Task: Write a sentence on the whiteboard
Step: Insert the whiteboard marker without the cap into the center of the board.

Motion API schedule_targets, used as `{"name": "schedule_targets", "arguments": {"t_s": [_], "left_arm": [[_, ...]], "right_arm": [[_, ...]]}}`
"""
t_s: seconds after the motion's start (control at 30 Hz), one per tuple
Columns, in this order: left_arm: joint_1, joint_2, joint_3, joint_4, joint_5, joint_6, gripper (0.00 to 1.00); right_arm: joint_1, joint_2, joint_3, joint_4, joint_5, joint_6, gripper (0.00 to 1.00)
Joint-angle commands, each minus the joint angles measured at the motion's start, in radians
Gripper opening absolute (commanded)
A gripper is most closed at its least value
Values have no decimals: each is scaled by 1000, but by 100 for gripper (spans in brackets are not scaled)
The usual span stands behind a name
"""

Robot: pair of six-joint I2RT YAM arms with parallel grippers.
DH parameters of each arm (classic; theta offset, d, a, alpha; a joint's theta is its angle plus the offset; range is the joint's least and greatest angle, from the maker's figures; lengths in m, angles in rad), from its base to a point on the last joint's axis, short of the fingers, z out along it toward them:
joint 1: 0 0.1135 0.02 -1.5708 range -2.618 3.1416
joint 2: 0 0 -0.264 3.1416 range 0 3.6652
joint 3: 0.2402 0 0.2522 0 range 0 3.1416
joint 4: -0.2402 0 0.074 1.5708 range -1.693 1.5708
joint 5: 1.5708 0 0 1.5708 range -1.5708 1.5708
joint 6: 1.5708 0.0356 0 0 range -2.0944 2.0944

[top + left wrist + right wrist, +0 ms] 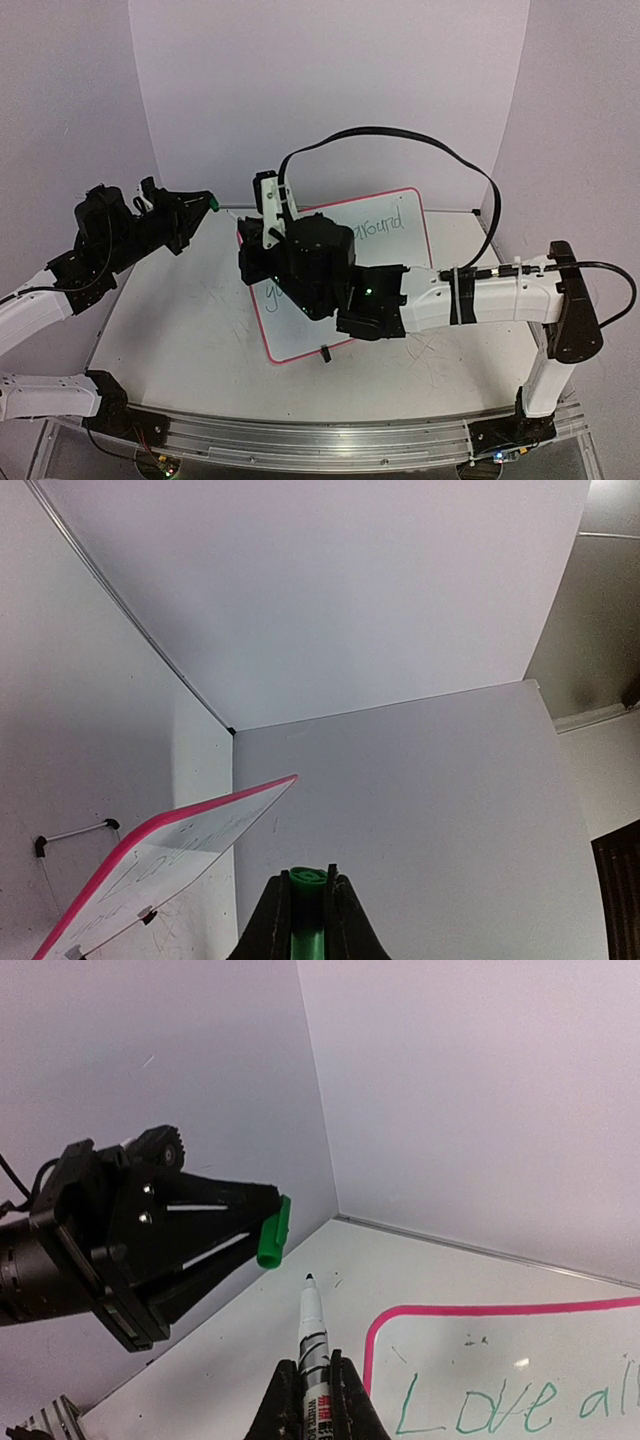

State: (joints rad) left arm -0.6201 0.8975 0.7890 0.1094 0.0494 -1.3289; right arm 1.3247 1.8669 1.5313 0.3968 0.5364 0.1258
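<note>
The whiteboard with a pink rim lies at the table's middle, partly under my right arm. The green sentence shows "around" and part of "you" in the top view and "Love all" in the right wrist view; the rest is hidden. My right gripper hovers over the board's left edge, shut on a white marker with its tip bare. My left gripper is raised at the left, shut on the green marker cap. The cap hangs just above and left of the marker tip, apart from it.
Grey scribble marks cover the tabletop right of the board. Two black clips sit on the board's near edge. A black cable loops high over the right arm. Walls close the back and both sides.
</note>
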Motion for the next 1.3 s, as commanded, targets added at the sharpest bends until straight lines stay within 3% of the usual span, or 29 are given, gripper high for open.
{"name": "schedule_targets", "arguments": {"t_s": [0.0, 1.27], "left_arm": [[3, -5, 2, 52, -18, -24, 0], [3, -9, 2, 61, -23, -23, 0]], "right_arm": [[4, 27, 67, 73, 13, -48, 0], [36, 85, 121, 105, 78, -115, 0]]}}
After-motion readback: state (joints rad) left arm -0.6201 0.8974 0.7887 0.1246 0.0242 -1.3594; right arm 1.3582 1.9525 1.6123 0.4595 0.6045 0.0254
